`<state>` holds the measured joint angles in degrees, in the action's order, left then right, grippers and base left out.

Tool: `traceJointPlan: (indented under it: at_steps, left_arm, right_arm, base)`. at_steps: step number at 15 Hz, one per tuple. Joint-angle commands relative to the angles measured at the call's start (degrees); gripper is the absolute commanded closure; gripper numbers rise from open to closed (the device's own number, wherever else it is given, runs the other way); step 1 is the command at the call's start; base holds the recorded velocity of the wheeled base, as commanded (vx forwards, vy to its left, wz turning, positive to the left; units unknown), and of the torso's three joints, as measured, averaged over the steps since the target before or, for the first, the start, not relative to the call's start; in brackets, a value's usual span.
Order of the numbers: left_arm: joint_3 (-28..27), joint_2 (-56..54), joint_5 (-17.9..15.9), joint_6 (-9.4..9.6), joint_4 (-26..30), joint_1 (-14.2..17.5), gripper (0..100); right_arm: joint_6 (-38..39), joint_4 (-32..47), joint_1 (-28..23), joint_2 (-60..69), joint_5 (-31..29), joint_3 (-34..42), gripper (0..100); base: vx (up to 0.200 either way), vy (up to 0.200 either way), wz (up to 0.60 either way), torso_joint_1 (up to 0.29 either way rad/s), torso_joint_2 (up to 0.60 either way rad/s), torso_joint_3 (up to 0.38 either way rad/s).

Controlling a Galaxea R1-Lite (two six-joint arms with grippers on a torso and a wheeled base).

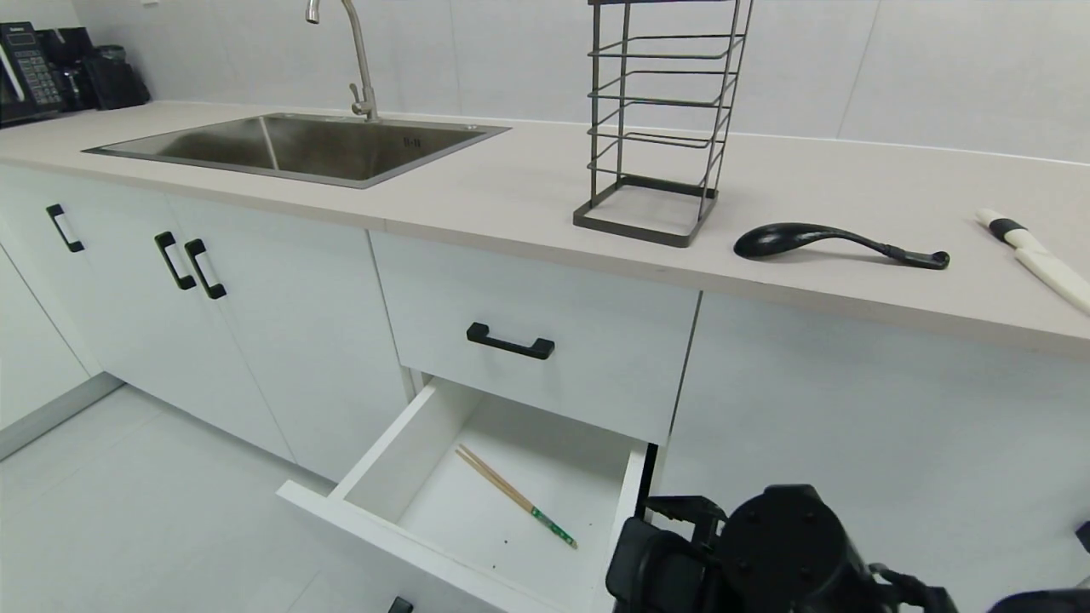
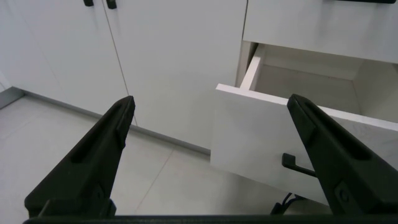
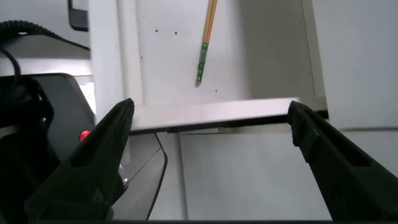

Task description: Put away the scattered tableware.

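Wooden chopsticks (image 1: pixel 515 496), 1 pair, lie in the open lower drawer (image 1: pixel 387 438), probably pulled out to receive also the black ladle (image 1: pixel 839 241) and the white knife (image 1: pixel 1035 255) lying on the countertop (image 1: pixel 528 196), while the left gripper (image 2: pixel 211 106) and the right gripper (image 3: pixel 211 107) hang near the drawer with fingers spread and empty.

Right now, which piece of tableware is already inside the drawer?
The chopsticks: they lie in the open drawer, while the black ladle and the white utensil lie on the counter.
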<state>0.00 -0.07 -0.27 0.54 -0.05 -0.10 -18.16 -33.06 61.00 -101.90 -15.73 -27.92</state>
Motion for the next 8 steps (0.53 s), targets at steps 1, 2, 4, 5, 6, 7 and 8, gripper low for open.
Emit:
traceJointPlan:
  at_steps: [1, 2, 4, 5, 6, 7, 8]
  left_arm:
    - [0.0, 0.07, 0.0, -0.01, -0.04, 0.01, 0]
    - [0.0, 0.07, 0.0, -0.01, -0.04, 0.01, 0]
    - [0.0, 0.07, 0.0, -0.01, -0.04, 0.01, 0]
    - [0.0, 0.07, 0.09, -0.01, -0.04, 0.01, 0]
    - [0.0, 0.07, 0.0, -0.01, -0.04, 0.01, 0]
    - [0.0, 0.07, 0.0, -0.01, -0.04, 0.01, 0]
    - [0.0, 0.07, 0.0, -0.01, -0.04, 0.01, 0]
  right_arm:
    - [0.32, 0.37, 1.22, 5.22, -1.68, 2.96, 0]
    - [0.41, 0.54, 1.49, 6.01, -1.94, 3.22, 0]
    - [0.41, 0.54, 2.28, 6.72, -2.03, 3.75, 0]
    - [0.41, 0.54, 2.54, 6.72, -2.03, 3.92, 0]
    - [0.41, 0.54, 2.89, 6.72, -2.03, 4.19, 0]
    - [0.41, 0.54, 2.98, 6.72, -2.03, 4.36, 0]
    - [0.5, 0.54, 2.98, 6.72, -2.03, 4.45, 0]
  base:
    - [0.0, 0.0, 0.0, 0.0, 0.0, 0.0]
    - [0.0, 0.0, 0.0, 0.09, -0.13, -0.017]
    - [0.0, 0.0, 0.0, 0.188, -0.1, -0.049]
    - [0.0, 0.0, 0.0, 0.242, -0.03, -0.105]
    - [0.0, 0.0, 0.0, 0.256, -0.1, -0.193]
    - [0.0, 0.0, 0.0, 0.266, -0.26, -0.198]
    - [0.0, 0.0, 0.0, 0.251, -0.49, -0.266]
